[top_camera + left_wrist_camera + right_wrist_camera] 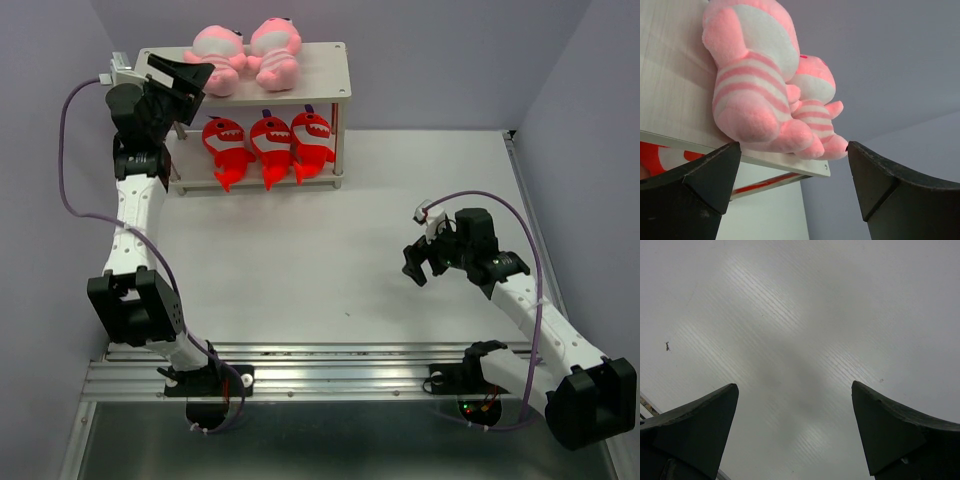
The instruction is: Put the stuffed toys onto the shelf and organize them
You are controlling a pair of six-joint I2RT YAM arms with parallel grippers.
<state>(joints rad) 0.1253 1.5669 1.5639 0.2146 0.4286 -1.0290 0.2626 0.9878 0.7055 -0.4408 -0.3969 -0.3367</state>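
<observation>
Poised with left tool (188,72) released beside two pink plush toys (245,52) on shelf (325,70) top board, red sharks (268,145) below. Right tool (425,262) spread, empty, over desk (300,260). Could snag overhanging pink feet backing out, tipping one off.

Two pink striped toys (220,55) lie atop the shelf (325,72); three red sharks (270,145) line its lower tier
</observation>
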